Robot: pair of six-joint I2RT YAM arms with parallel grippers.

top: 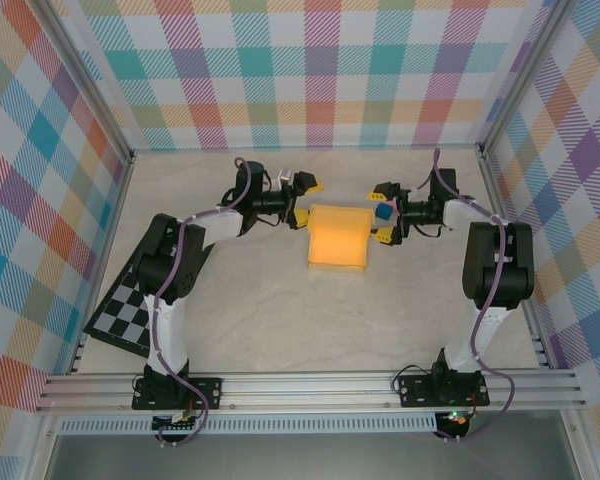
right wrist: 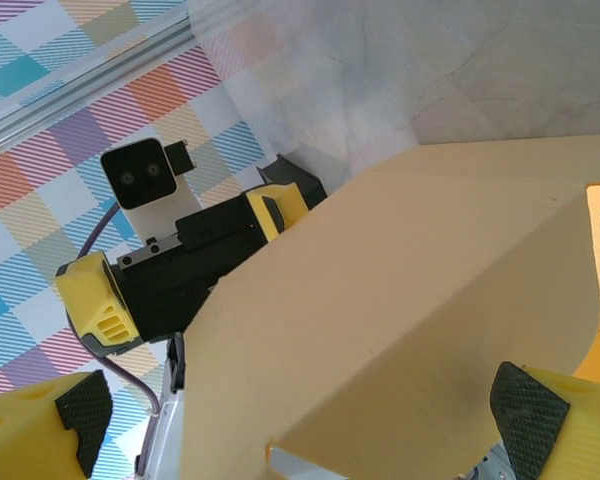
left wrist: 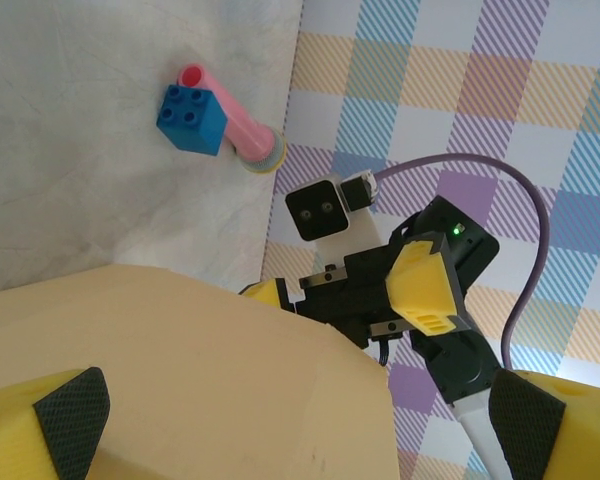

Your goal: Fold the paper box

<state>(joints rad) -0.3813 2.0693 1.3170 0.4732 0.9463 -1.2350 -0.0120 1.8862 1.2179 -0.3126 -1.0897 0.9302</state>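
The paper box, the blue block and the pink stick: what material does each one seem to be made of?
The paper box: thin yellow-orange card with a matte finish, shown by its flat dull faces, creases and clean cut edges. The blue block: probably hard plastic, slightly glossy, with moulded round studs on top. The pink stick: likely smooth plastic. Its open end suggests a hollow tube, though that is uncertain.

The paper box (top: 338,238) sits in the middle of the table (top: 280,330). It blocks the straight way between my left gripper (top: 306,201) and my right gripper (top: 383,214). Both have their fingers spread wide, close to the box's two sides. A pink stick with a blue block (left wrist: 205,115) lies just off the box's right side. The checkered board (top: 120,312) takes up the near left corner. I see bare room between the box and the near edge, and a bare strip along the far edge.
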